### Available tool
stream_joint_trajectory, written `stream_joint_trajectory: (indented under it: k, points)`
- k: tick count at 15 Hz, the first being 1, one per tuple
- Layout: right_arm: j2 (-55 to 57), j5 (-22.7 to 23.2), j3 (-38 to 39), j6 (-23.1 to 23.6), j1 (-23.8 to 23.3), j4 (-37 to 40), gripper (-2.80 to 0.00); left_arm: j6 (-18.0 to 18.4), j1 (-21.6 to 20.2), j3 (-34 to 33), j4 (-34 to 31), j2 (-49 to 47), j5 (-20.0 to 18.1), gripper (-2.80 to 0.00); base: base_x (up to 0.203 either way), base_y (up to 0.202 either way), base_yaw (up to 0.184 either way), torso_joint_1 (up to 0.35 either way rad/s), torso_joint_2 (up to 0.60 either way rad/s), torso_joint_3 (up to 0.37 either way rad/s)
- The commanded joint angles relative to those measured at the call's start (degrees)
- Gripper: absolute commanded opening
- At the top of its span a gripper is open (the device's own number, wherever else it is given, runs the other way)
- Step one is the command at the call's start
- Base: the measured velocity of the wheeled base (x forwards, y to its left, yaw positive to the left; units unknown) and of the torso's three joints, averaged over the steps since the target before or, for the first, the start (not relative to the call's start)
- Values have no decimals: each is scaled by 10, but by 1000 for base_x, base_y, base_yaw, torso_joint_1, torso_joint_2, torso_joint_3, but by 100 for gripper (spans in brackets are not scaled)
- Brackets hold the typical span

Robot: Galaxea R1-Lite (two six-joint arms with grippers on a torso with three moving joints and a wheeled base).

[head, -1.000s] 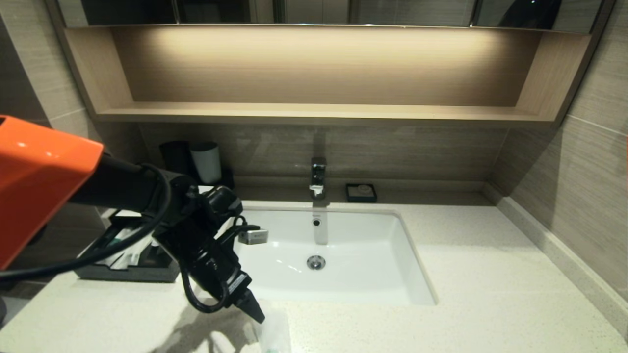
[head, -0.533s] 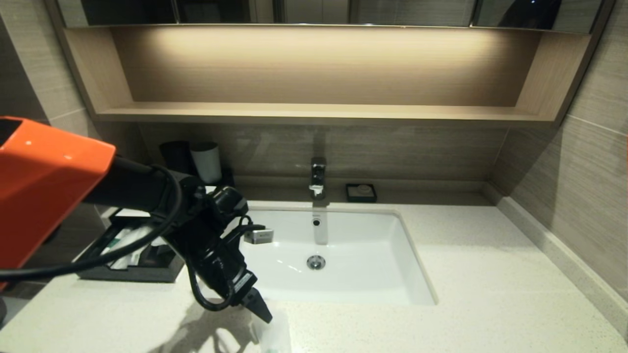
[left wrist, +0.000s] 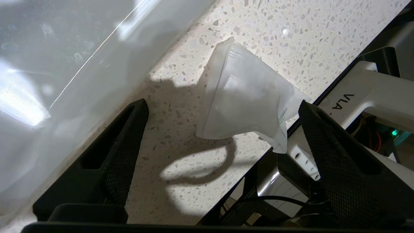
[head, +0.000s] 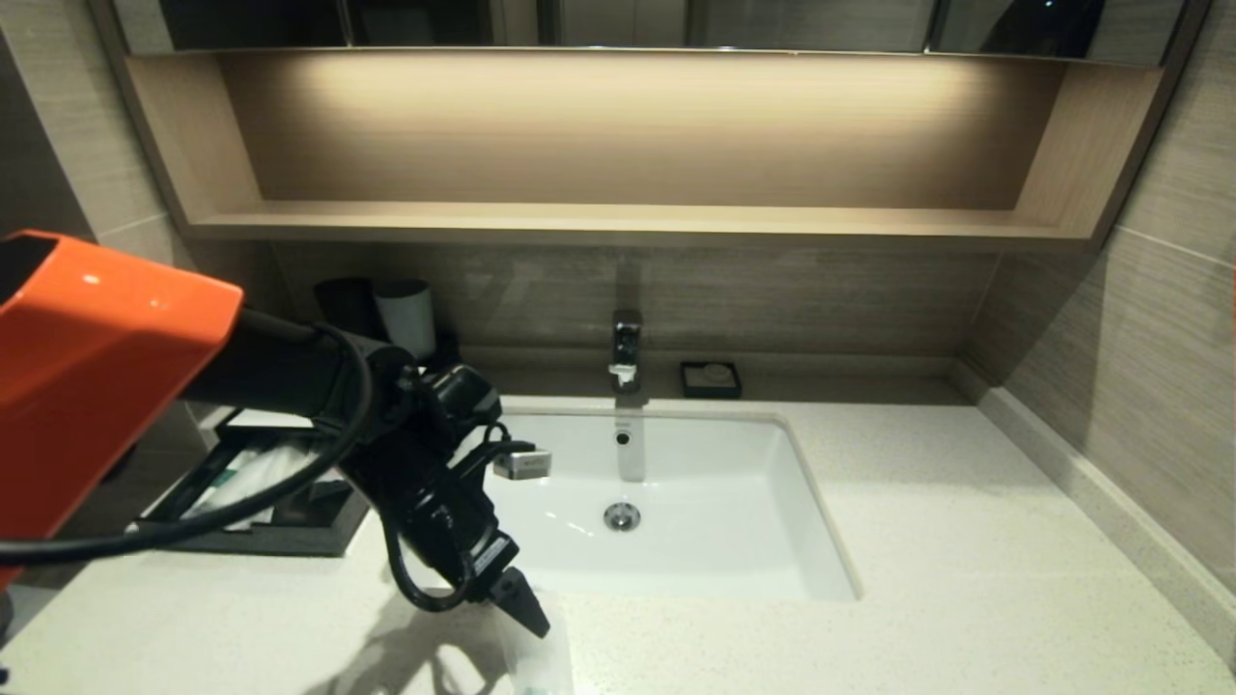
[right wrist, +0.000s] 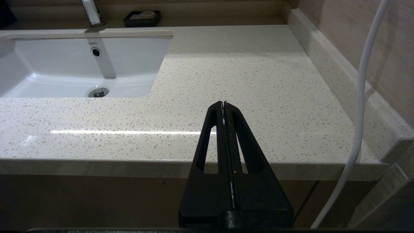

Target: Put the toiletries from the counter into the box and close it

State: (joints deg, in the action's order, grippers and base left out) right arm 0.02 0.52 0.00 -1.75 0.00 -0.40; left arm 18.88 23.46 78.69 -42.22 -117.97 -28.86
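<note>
Left claw (left wrist: 223,129) spread wide over a sachet (left wrist: 245,100) with unreadable print; basin (right wrist: 81,64) overflow reads "TOTO".

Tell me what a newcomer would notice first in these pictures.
First, the big orange left arm reaching in, its open left hand poised over a translucent sachet lying at the counter's front edge. Next, the white sink at the centre under the lit wooden shelf. Then the black box at the far left, drawer open with toiletries inside.

Faucet (head: 626,349) behind basin; soap dish (head: 711,378) right; cup (head: 407,319) left.
</note>
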Motion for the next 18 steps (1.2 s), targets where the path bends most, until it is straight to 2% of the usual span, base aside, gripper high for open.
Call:
stream_joint_trajectory:
  k: [1,14,15,18]
  points:
    - [1,0,0,0,0,0,-280,1,6,1,-2,1,-1,0,0,0,0,0,0,0]
    - [1,0,0,0,0,0,-280,-1,15,2,-5,-3,-1,0,0,0,0,0,0,0]
    - [1,0,0,0,0,0,-280,-2,15,1,-6,-2,-1,-280,0,0,0,0,0,0]
    - [1,0,0,0,0,0,-280,0,15,3,-8,-2,-1,-280,0,0,0,0,0,0]
